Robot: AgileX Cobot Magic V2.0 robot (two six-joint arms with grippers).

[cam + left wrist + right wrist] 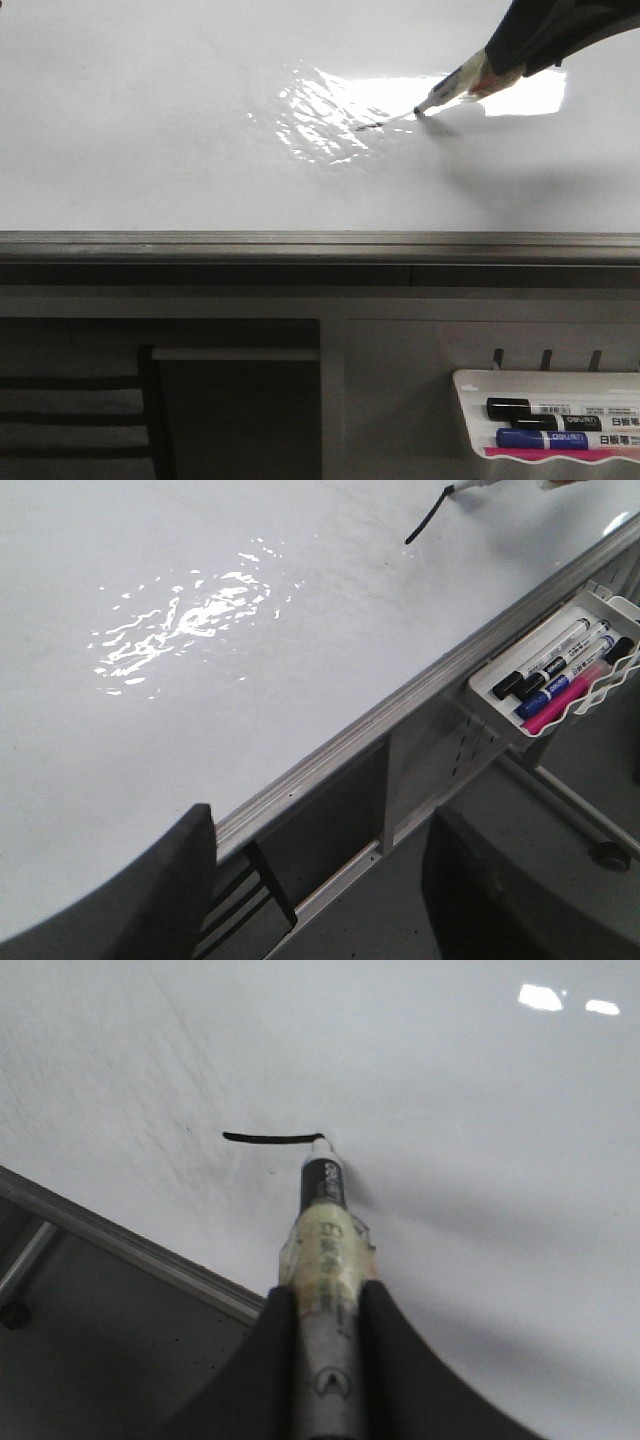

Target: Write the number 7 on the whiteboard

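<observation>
From the front, the right claw [500,62] is reaching in from the upper right, pinching a marker [452,87] whose tip is resting on the whiteboard [150,120] at the edge of the glare, and the 7 [385,122] is showing so far only as a short top stroke running left from the tip. The risk here, as I judge it, is the corner: if the arm is pressing too lightly while turning down into the long stroke, the line could be breaking up, and if it is pressing too hard the tip could be dragging and bending the figure. In the left wrist view, the left claw [320,880] is hanging near the board's frame with its jaws spread and nothing between them, well apart from the stroke [425,526] at the far edge; the tray [560,685] of spare pens is hanging just beside the frame (a stray sweep of that arm could be knocking it). In the right wrist view, the marker [325,1220] is sitting taped between the pressed fingers [250,1380], tip touching the right end of the stroke [272,1139]; any slip of the barrel in that grip would be tilting the tip off the whiteboard [450,1110].
</observation>
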